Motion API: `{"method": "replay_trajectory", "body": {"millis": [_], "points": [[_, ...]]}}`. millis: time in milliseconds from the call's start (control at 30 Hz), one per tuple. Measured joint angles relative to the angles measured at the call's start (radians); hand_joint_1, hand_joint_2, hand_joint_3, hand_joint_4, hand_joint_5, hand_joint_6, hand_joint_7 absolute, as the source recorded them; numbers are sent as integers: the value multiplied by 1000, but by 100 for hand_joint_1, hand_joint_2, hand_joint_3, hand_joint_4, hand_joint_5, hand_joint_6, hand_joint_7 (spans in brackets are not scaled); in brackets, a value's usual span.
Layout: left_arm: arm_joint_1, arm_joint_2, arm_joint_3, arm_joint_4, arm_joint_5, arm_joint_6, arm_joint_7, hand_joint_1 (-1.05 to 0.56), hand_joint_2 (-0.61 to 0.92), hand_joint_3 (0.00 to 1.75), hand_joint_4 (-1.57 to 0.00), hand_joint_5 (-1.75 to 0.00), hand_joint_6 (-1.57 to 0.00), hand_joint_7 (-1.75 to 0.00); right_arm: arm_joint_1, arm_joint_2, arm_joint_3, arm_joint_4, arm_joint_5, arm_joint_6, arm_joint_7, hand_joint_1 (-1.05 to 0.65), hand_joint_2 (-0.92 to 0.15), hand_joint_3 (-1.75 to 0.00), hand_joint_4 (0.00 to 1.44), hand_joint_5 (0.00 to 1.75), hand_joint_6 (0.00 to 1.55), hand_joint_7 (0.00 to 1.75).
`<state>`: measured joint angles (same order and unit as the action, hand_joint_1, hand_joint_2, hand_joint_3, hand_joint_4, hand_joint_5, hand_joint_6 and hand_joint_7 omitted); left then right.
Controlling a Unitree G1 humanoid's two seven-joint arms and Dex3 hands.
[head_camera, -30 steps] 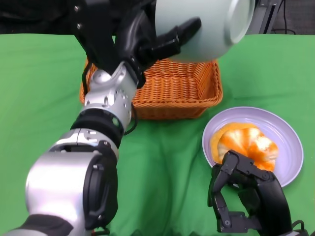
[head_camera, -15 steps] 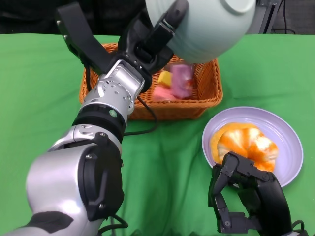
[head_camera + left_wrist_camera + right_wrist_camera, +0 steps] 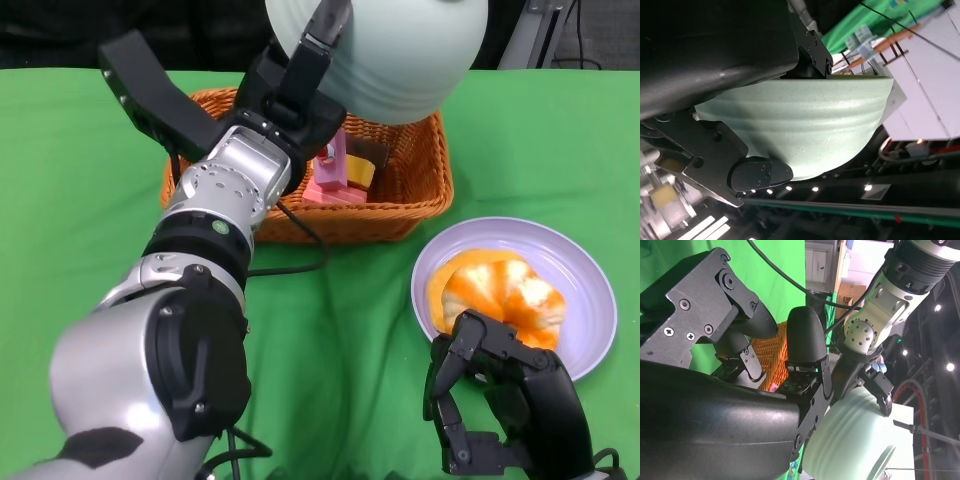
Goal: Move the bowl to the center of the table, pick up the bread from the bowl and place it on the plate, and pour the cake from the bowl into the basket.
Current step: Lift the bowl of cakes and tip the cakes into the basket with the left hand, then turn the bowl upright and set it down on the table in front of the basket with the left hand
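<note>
My left hand grips the pale green bowl by its rim and holds it turned over above the orange wicker basket. Pink and yellow cake pieces lie inside the basket. The bowl's ribbed outside fills the left wrist view, and the bowl also shows in the right wrist view. The orange bread lies on the lavender plate at the right. My right hand hovers at the plate's near edge, fingers closed and holding nothing.
Green cloth covers the table. The basket stands at the back centre, with the plate just in front of it to the right. My left forearm stretches across the left half of the table.
The bowl has tipped further and shifted left over the basket. The cake pieces have come to lie in the basket, which looked empty a second ago. My right hand has not moved.
</note>
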<state>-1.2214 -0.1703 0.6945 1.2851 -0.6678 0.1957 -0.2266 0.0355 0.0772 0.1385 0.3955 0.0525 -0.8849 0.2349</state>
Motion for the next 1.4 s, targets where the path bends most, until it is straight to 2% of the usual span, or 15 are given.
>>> {"method": "replay_trajectory", "body": {"millis": [233,600,633,667,700,767,833,900,1000,1100,1200,1333,1400], "points": [[-3,2,31,2,-35,25,40,-18,92,41,-78,-175,-54,-170,-3,0,-2,18,-10,-3,-7,-7,-34,-147,87,175,71,161],[-6,19,-18,-13,-31,55,-16,-17,88,40,-74,-175,-56,-170,-3,0,-1,19,-10,-14,-8,-8,-35,-147,87,175,70,161],[-7,22,-35,-19,-16,47,-33,-12,79,64,-72,-175,-55,-169,-3,0,-1,19,-10,-14,-8,-8,-35,-147,87,175,70,161],[-7,26,-59,-31,7,34,-57,-11,73,78,-71,-175,-54,-168,-3,0,-1,19,-10,-14,-7,-8,-35,-147,87,175,70,161],[-7,29,-80,-43,25,20,-79,-10,70,86,-70,-175,-54,-168,-3,0,-1,19,-10,-14,-7,-8,-34,-147,87,175,70,161],[-11,35,-104,-53,45,-1,-108,-10,68,91,-71,-175,-57,-165,-3,0,-1,19,-9,-14,-6,-8,-34,-147,87,175,69,161],[-3,41,-183,-73,133,-97,-154,-10,69,92,-74,-175,-75,-150,-3,0,-1,19,-9,-14,-5,-6,-34,-147,87,175,69,161],[6,50,-260,-98,217,-201,-209,-11,69,92,-75,-175,-78,-146,-4,0,-1,20,-8,-14,-4,-6,-34,-148,87,175,70,160],[21,65,-343,-121,310,-338,-259,-16,65,95,-76,-175,-76,-147,-5,0,-1,20,-8,-14,-4,-5,-34,-149,87,175,70,160],[62,94,-438,-138,424,-530,-315,-18,65,97,-71,-175,-69,-146,-7,-1,-2,21,-9,-14,-5,-6,-34,-148,87,175,70,159],[101,119,-504,-143,514,-708,-324,-19,64,97,-70,-175,-69,-145,-13,-3,-4,22,-9,-14,-5,-7,-36,-147,87,175,70,159],[151,167,-566,-145,606,-943,-319,-22,77,79,-76,-175,-71,-135,-21,-8,-5,24,-8,-14,-5,-5,-37,-146,87,175,69,160],[160,186,-580,-143,635,-1005,-311,-23,79,76,-76,-175,-72,-134,-21,-10,-6,24,-8,-13,-4,-6,-37,-146,87,175,69,160]]}}
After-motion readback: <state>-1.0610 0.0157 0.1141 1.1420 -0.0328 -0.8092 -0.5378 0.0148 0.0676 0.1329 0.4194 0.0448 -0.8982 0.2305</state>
